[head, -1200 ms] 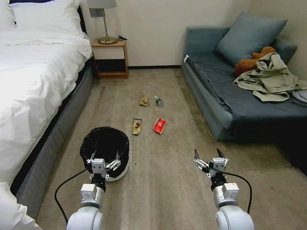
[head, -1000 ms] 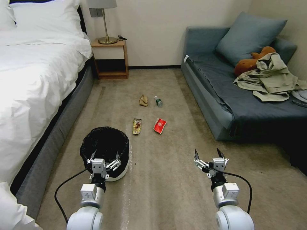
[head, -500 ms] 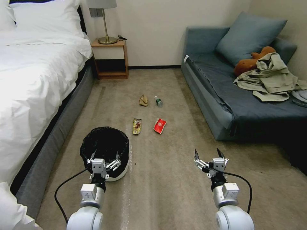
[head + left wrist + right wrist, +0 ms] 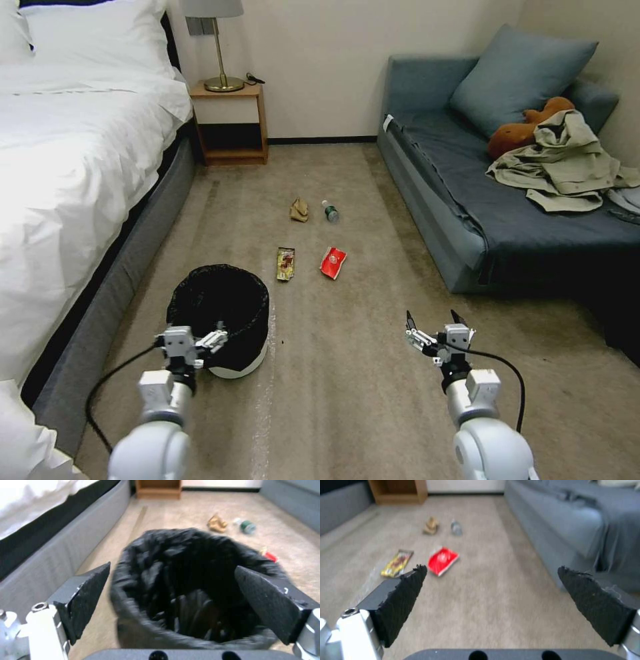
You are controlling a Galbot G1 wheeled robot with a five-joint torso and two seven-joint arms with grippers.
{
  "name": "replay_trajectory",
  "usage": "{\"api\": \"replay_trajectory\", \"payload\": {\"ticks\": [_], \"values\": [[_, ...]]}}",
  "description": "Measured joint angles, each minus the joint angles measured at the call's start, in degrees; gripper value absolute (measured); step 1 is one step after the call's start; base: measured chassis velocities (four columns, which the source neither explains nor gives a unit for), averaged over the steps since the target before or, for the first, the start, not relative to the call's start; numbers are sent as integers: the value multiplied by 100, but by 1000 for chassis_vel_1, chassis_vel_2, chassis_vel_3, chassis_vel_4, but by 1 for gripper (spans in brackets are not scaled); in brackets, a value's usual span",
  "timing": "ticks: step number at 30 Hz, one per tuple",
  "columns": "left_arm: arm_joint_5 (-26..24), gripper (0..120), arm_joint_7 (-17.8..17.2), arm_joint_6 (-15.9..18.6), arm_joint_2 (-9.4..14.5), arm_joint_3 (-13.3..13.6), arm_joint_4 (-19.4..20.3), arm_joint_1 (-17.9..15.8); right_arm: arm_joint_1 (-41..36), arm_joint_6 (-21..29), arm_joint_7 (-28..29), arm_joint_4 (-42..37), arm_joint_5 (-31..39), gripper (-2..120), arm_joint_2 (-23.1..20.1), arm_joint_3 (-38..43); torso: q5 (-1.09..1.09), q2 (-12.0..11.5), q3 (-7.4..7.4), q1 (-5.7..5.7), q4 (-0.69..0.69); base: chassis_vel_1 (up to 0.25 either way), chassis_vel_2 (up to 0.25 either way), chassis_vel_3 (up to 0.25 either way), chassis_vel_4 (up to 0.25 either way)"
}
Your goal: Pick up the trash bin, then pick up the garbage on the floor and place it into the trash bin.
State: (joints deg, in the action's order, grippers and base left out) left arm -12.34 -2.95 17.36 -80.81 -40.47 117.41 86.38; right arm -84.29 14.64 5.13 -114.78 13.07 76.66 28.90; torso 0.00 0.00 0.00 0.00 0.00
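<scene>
**Desk:** What does the room show?

**Photographer:** A white bed (image 4: pixel 73 167) on the left, a blue sofa (image 4: pixel 467 200) on the right, beige carpet (image 4: pixel 347 400) between, a nightstand (image 4: pixel 230 123) at the far wall. The trash bin (image 4: pixel 220 313), black-lined, stands upright on the carpet near the bed.

**Desk:** And the arms?

**Photographer:** The left gripper (image 4: pixel 193 333) hovers at the bin's near rim, jaws wide apart, empty. The right gripper (image 4: pixel 433 323) hangs over bare carpet, equally spread, holding nothing.

**Desk:** The litter?

**Photographer:** Beyond the bin: gold wrapper (image 4: pixel 286 263), red wrapper (image 4: pixel 333 262), tan paper (image 4: pixel 299 210), bottle (image 4: pixel 330 211).

**Desk:** Advice?

**Photographer:** Probably straddle the rim, one pad inside; the liner looks slippery.
</scene>
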Motion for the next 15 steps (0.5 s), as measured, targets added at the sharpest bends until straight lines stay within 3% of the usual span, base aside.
{"api": "replay_trajectory", "payload": {"ticks": [2, 8, 9, 11, 15], "values": [[-127, 100, -31, 185, 54, -94, 31, -27, 56, 192, 64, -4, 174, 100, -119, -35, 0, 0, 0, 0, 0, 0, 0, 0, 0], [-933, 100, -232, 1326, 392, -683, 226, -188, 406, 1339, 466, -23, 1177, 100, -837, -235, -1, 0, 0, 0, 0, 0, 0, 0, 0], [-933, 100, -232, 1326, 392, -683, 226, -188, 406, 1339, 466, -23, 1177, 100, -837, -235, -1, 0, 0, 0, 0, 0, 0, 0, 0], [-1232, 100, -314, 1748, 520, -907, 295, -251, 454, 1499, 522, -26, 1319, 100, -933, -264, 1, 0, 0, 0, 0, 0, 0, 0, 0], [-1543, 100, -320, 1857, 696, -1075, 429, -338, 522, 1532, 525, -27, 1456, 100, -1085, -243, -2, -1, 1, 0, -1, 0, 0, 0, 0]]}}
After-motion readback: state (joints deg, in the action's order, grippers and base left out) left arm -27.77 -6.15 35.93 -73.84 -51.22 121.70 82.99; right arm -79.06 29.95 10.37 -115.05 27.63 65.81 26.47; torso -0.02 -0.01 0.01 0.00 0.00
